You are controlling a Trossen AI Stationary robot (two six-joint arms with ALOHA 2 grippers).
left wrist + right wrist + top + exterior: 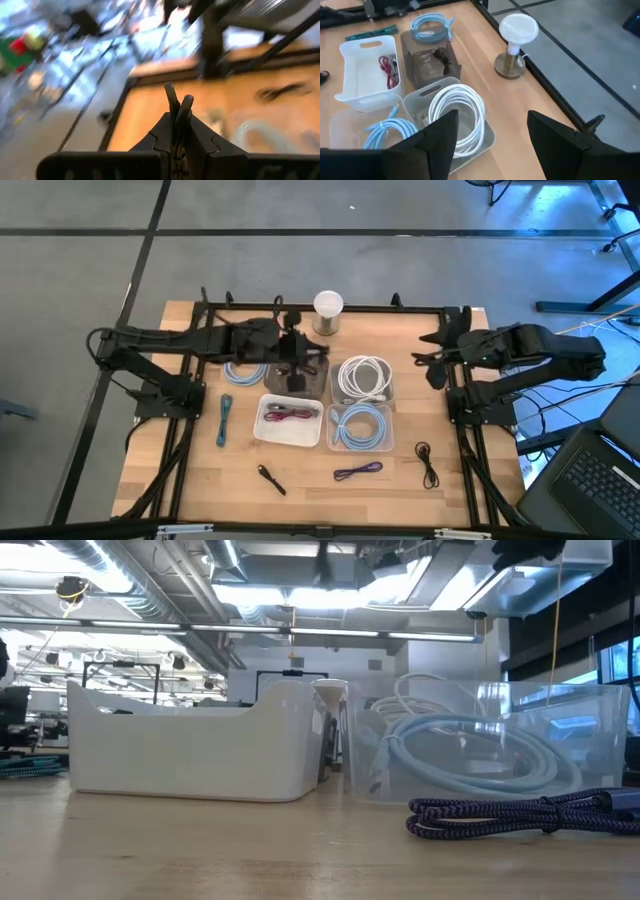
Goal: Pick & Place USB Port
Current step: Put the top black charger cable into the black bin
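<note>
Over the dark bin point(303, 380) the left gripper point(297, 368) is poised, jaws clenched, nothing visibly held. A black cable point(441, 56) lies inside, possibly the USB part. Jaws should be released before descent. Right gripper point(437, 356) is parked, jaws spread.

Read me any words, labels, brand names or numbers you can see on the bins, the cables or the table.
None can be read. The white bin, clear bin, cables and table show no print; the room behind is too blurred to tell.
</note>
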